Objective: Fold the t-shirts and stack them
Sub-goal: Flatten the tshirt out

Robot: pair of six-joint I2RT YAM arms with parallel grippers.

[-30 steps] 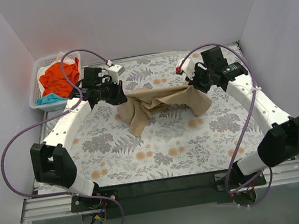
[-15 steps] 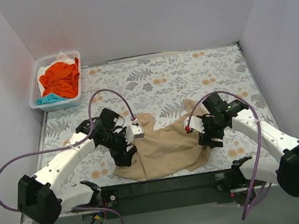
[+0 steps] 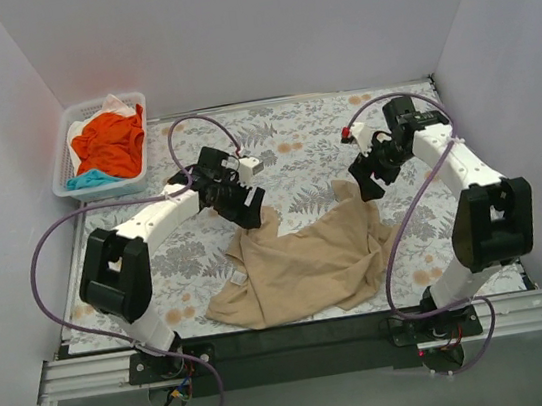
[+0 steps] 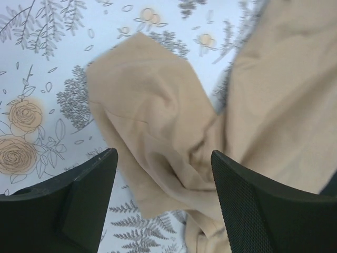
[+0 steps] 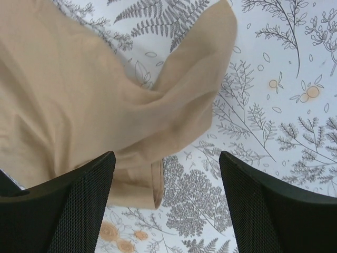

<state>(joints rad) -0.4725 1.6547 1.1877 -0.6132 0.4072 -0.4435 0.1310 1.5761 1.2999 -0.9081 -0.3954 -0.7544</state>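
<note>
A tan t-shirt (image 3: 305, 264) lies crumpled on the floral table cover toward the near edge, its folds also filling the left wrist view (image 4: 174, 126) and the right wrist view (image 5: 79, 100). My left gripper (image 3: 248, 206) hovers open above the shirt's far left corner, nothing between its fingers (image 4: 253, 205). My right gripper (image 3: 364, 182) hangs open over the shirt's far right corner, with a sleeve hem (image 5: 152, 184) below it. An orange t-shirt (image 3: 109, 140), a teal piece (image 3: 89, 178) and a white piece (image 3: 114, 104) lie in the basket.
The white lattice basket (image 3: 63, 156) stands at the far left corner beside the left wall. White walls close in the table on three sides. Purple cables loop off both arms.
Both grippers opened and let go of the tan t-shirt, which dropped from hanging stretched at the back to lying near the front edge. Both arms then moved back toward mid-table.
</note>
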